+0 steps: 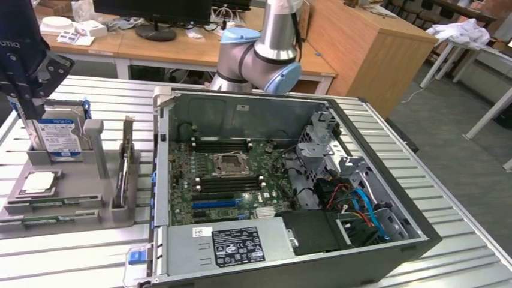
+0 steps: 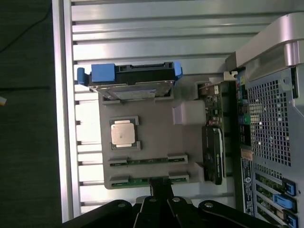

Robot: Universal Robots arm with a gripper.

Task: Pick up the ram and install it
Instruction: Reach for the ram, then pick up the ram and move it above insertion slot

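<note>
Wrist view | tool pinched shut above ram (in grey tray) | exterior view: motherboard inside open case

A: What stands behind the ribbed metal table?
B: 1 long wooden desk runs along the back, with a dark monitor foot and small white boxes on it.
A: And toward the exterior view's right?
B: A tall wooden cabinet stands at the desk's end. Past it there is grey floor, white table legs, and a crumpled white cloth lying further back.
A: The light?
B: Even and soft; the metal slats shine pale.
</note>
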